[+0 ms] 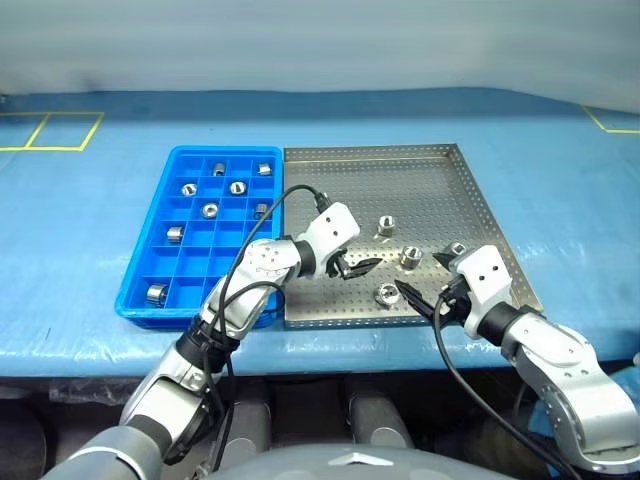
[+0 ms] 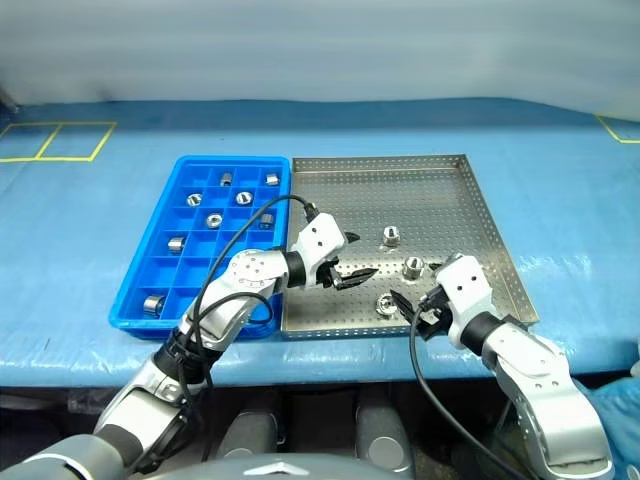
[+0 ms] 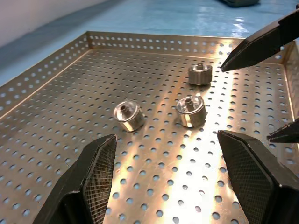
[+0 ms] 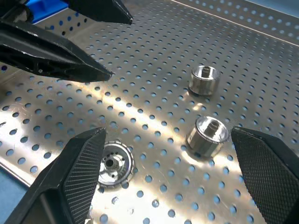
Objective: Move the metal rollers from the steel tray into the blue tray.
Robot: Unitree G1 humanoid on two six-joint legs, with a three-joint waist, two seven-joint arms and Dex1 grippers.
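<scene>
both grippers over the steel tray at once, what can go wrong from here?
1. Collision: the left gripper and right gripper are both open and point at each other over the same near corner of the steel tray, so a reach by either could clip the other.
2. Knocked part: three rollers sit close together there; one lies tilted by the near rim, and a finger could nudge it away.

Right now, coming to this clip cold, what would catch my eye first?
The bright blue tray on the left, with eight metal rollers scattered through its compartments. Beside it on the right lies the steel tray, with a few rollers left near its front. Over these the left gripper and right gripper face each other, fingers apart and empty.
</scene>
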